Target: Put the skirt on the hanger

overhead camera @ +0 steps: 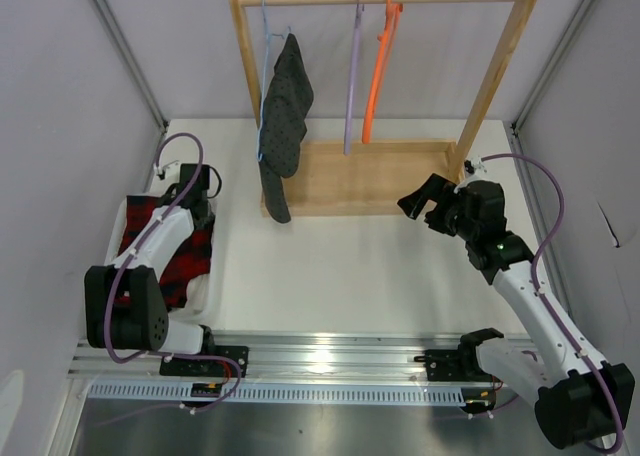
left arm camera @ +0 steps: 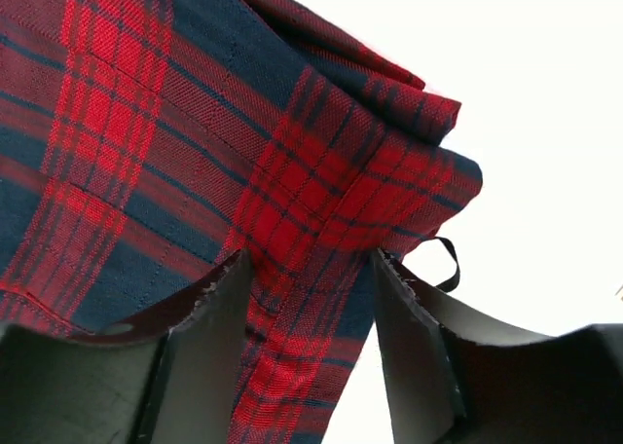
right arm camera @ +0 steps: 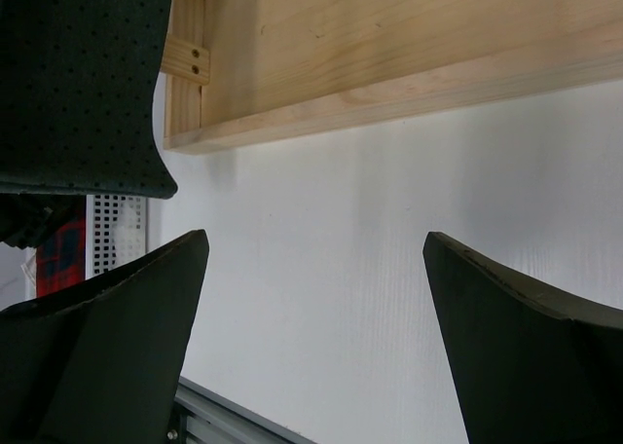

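The white table [overhead camera: 350, 266] fills the top view and is enclosed by plain grey walls, with an aluminium rail [overhead camera: 330, 351] across its 6 o'clock edge. One wooden rack [overhead camera: 500, 86] stands at 12 o'clock, its base board lying on the table. Two arms are mounted on the rail. One white bin [overhead camera: 215, 276] sits at 9 o'clock and holds the skirt [overhead camera: 197, 256], which is crumpled and largely covered by the left arm. Two garments are present: the skirt and one dark dotted garment [overhead camera: 285, 106] draped on the rack at 11 o'clock. Three hangers hang from the top bar: one light blue hanger [overhead camera: 264, 36] carrying the dotted garment, the hanger [overhead camera: 352, 76] in lilac at 12 o'clock, bare, and one orange hanger [overhead camera: 380, 66] just beside it, bare. The left gripper [left arm camera: 311, 269] is down on the skirt, a fold of plaid filling the gap between its fingers; whether they pinch it cannot be determined. The right gripper [overhead camera: 420, 198] hangs at 2 o'clock near the rack base, jaws spread wide, holding nothing. One small black loop [left arm camera: 448, 259] projects from the skirt edge.
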